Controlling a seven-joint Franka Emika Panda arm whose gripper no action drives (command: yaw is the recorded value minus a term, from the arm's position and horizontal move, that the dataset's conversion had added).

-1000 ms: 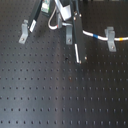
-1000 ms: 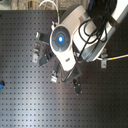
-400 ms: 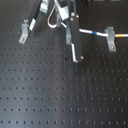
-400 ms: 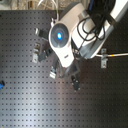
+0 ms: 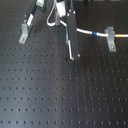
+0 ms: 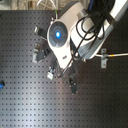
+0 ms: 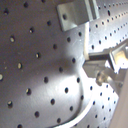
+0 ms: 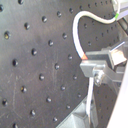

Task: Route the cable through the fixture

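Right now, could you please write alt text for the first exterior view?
The robot's long dark brackets reach down over a black perforated board, with the white cable running from them to a grey clip on the first exterior view's right. Another grey clip stands at the left.

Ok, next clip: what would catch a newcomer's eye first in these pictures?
Probably the robot's white round head with its glowing blue light, hanging over the middle of the black perforated table in the second exterior view. Next, the thin white cable with blue and yellow bands running toward the grey metal clip at the first exterior view's upper right. In the second wrist view the gripper is open, with the cable lying on the table.
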